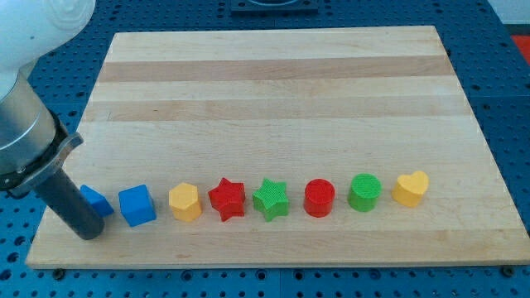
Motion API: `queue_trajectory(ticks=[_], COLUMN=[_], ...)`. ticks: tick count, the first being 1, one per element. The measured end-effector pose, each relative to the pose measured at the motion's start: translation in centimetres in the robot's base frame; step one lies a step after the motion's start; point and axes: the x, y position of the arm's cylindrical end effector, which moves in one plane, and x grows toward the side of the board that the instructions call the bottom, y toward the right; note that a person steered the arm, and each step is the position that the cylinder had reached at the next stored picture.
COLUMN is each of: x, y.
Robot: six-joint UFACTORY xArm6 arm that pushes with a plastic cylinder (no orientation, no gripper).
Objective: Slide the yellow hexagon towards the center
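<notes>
The yellow hexagon [185, 202] sits on the wooden board [273, 91] in a row of blocks near the view's bottom, third from the left. My tip [87, 233] rests on the board at the view's lower left, at the left end of the row. It stands just in front of a blue block [96, 201] and partly hides it, so its shape is unclear. The tip is about two blocks to the left of the yellow hexagon and does not touch it.
The row runs left to right: partly hidden blue block, blue cube [137, 205], yellow hexagon, red star [227, 199], green star [270, 199], red cylinder [320, 198], green cylinder [365, 192], yellow heart [411, 188]. The board lies on a blue perforated table [505, 99].
</notes>
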Motion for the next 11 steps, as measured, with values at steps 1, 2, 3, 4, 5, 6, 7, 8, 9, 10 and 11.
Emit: queue_trajectory(ticks=[1,2,3,4,5,6,7,8,9,10,11], x=[-1.2,-2.5,-4.0,-4.2,-4.2,-4.7,-6.2,-7.6,-9.6,-11.3,-13.7], y=[-0.3,-0.3,-0.4,-2.2,-3.9,-3.3,-1.8,-0.8,-0.8,-0.8,-0.8])
